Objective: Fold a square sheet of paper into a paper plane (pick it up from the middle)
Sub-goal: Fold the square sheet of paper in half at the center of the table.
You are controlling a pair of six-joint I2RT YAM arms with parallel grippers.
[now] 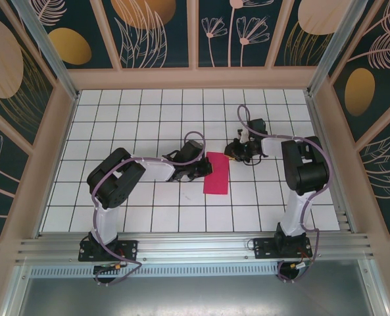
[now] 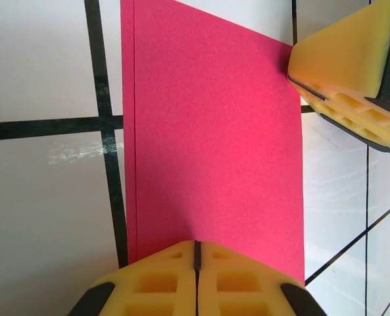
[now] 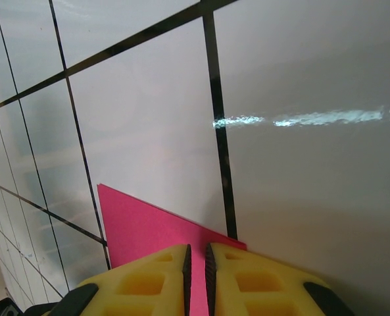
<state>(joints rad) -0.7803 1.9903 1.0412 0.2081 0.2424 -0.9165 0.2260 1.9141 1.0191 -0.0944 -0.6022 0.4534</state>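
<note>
Early fold in hand: the thin magenta-red square sheet of paper (image 1: 216, 173), halved to a flat rectangle, lies just ahead of the shut, empty left pincer (image 2: 196, 245), its far corner under the near-closed right pincer (image 3: 196, 250); the next move, as judged, calls for lifting one corner diagonally.

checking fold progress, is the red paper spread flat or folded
Folded: the paper is a narrow rectangle, and the left wrist view shows a second layer's edge along one side.

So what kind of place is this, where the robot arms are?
Probably a robot practice booth, not a home: a left arm and right arm bolted to a metal rail, a white gridded table, and flower-painted walls closing it in.
</note>
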